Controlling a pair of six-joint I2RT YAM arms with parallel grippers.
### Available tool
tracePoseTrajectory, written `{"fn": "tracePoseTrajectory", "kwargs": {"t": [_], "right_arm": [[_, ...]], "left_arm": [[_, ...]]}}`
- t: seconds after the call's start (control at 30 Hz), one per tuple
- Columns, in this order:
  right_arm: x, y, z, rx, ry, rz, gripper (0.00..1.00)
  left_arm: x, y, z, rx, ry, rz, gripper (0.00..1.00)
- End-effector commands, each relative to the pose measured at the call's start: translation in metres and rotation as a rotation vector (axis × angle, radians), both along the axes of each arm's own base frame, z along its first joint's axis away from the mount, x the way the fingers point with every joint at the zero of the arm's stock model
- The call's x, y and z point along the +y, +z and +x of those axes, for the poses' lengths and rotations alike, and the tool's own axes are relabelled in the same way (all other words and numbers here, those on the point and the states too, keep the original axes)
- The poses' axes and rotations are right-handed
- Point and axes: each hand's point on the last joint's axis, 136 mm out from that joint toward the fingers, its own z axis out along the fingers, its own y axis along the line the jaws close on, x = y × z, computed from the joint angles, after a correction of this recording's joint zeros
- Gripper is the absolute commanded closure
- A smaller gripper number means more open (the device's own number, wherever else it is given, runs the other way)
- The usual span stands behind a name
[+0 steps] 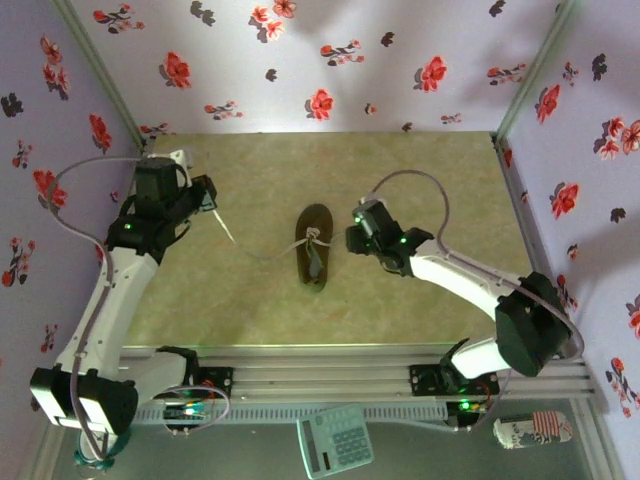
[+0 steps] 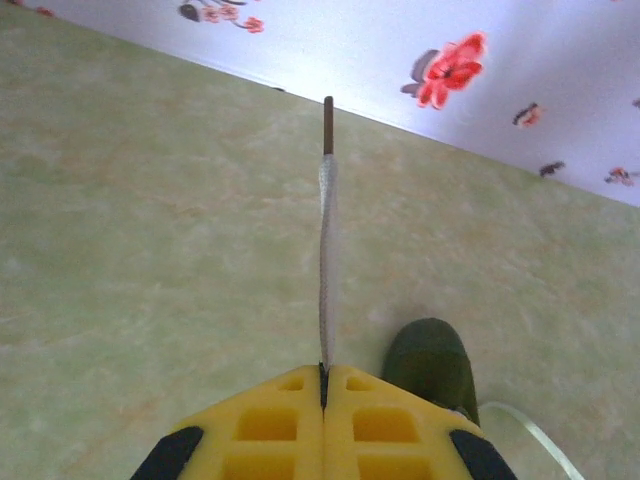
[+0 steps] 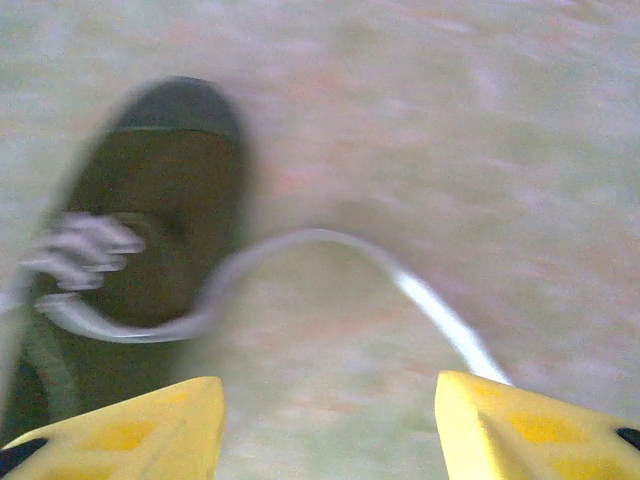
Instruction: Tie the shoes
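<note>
The small olive-brown shoe point(image 1: 314, 245) lies mid-table, toe pointing away, its white laces crossed in a knot point(image 3: 85, 250) over the tongue. My left gripper point(image 1: 207, 197) is far to the shoe's left, shut on one lace end point(image 2: 327, 260), which sticks out stiffly past the yellow fingertips; the shoe's toe point(image 2: 432, 365) is just right of them. That lace hangs slack from the gripper back to the shoe. My right gripper point(image 1: 358, 230) hovers close to the shoe's right side, open point(image 3: 330, 395). The other lace point(image 3: 320, 240) arcs loosely from the shoe point(image 3: 165, 200) past the right finger point(image 3: 500, 420).
Floral walls point(image 1: 330, 60) close in the green mat at the back and both sides. In front of the arm bases, past the metal rail point(image 1: 330, 375), lie a calculator point(image 1: 335, 440) and a can point(image 1: 533, 430). Open mat lies behind and in front of the shoe.
</note>
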Motion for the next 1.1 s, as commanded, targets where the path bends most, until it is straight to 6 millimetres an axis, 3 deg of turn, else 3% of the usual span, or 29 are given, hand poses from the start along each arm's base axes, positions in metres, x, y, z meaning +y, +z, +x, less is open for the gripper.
{"fn": "tracePoseTrajectory", "kwargs": {"t": [0.0,0.13,0.27,0.47,0.67,0.83,1.07], "right_arm": [[-0.054,-0.029,-0.017,0.151,-0.116,-0.115,0.42],[-0.074,-0.049,-0.023,0.275,-0.102,-0.105,0.39],[-0.067,-0.06,-0.018,0.339,-0.029,-0.088,0.39],[-0.064,-0.08,-0.005,0.408,0.004,-0.128,0.39],[-0.068,-0.098,0.005,0.452,-0.007,-0.134,0.4],[-0.065,-0.111,0.0,0.505,0.01,-0.124,0.44],[-0.072,-0.125,-0.008,0.556,-0.003,-0.164,0.63]], "left_arm": [[-0.035,0.006,0.002,-0.038,-0.153,0.022,1.0],[-0.068,-0.001,0.002,-0.027,-0.259,0.059,1.0],[-0.091,-0.009,0.008,-0.01,-0.305,0.06,1.0],[-0.11,-0.015,0.013,0.011,-0.336,0.063,1.0],[-0.112,-0.019,0.012,0.025,-0.34,0.074,1.0],[-0.108,-0.019,0.011,0.023,-0.331,0.088,1.0],[-0.107,-0.02,0.011,0.031,-0.326,0.096,1.0]]}}
